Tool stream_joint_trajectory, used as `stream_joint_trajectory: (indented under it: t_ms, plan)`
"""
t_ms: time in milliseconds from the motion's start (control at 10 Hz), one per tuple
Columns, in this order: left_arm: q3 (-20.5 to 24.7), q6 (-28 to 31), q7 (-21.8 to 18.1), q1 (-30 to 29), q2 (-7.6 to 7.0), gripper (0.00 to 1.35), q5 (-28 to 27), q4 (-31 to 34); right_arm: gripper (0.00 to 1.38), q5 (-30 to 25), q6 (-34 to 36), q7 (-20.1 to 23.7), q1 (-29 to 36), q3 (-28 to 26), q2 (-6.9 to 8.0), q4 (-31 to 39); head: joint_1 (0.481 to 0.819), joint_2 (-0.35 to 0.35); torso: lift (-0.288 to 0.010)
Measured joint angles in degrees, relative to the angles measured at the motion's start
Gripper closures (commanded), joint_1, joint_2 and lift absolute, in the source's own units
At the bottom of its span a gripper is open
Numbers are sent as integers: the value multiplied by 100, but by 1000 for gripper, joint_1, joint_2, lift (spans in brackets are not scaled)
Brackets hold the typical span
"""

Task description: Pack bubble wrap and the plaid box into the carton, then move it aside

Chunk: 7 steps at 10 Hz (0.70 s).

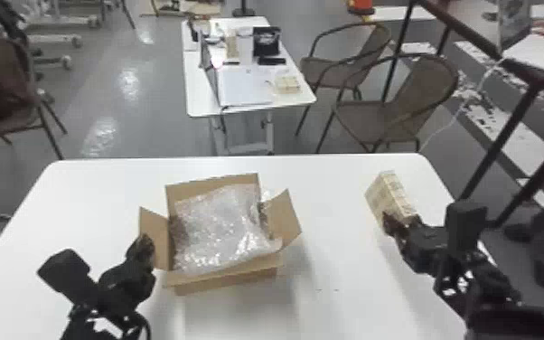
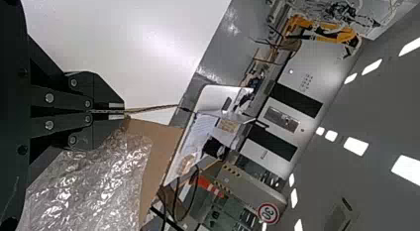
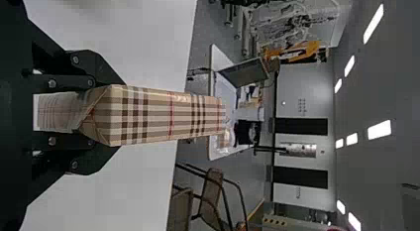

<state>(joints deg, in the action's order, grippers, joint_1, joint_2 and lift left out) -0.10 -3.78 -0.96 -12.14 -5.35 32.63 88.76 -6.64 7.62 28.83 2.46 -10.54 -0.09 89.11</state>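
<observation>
My left gripper (image 1: pixel 144 246) is at the left side of the open carton (image 1: pixel 226 282), shut on its left flap (image 1: pixel 158 237). In the left wrist view, the thin flap edge (image 2: pixel 153 109) runs out from between the closed fingers of that gripper (image 2: pixel 124 112). Crumpled clear bubble wrap (image 1: pixel 221 226) fills the carton's inside. Over the table's right part, my right gripper (image 1: pixel 401 222) grips the plaid box (image 1: pixel 386 194) by its near end. The right wrist view has the tan checked plaid box (image 3: pixel 163 117) between both fingers of the right gripper (image 3: pixel 106 116); it is held clear of the table.
The white table (image 1: pixel 339 271) extends around the carton and between the two arms. Its far edge lies a little behind the carton. Beyond it stand a second table (image 1: pixel 194 101) with a laptop and small items, and brown chairs (image 1: pixel 375 122).
</observation>
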Motion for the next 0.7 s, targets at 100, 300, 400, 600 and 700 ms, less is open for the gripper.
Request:
stream_joint_trajectory:
  t_ms: [100,300,400,600,700]
  plan:
    - [-5,0,0,17,5,1214,3,-18,995,105,45,-31,9,284,0,323,695,53,-27]
    - [-22,5,0,35,10,1213,7,-45,995,479,114,-59,-61,857,0,712,695,100,-27]
    - [-35,6,0,40,15,1213,7,-56,995,728,207,-76,-147,1218,0,800,695,142,-27]
    - [-90,9,0,97,18,1213,17,-108,993,1209,457,-88,-351,1886,-69,836,695,211,-27]
    - [-114,9,0,123,17,1213,22,-130,990,1416,609,-83,-438,2131,-116,796,695,225,-27]
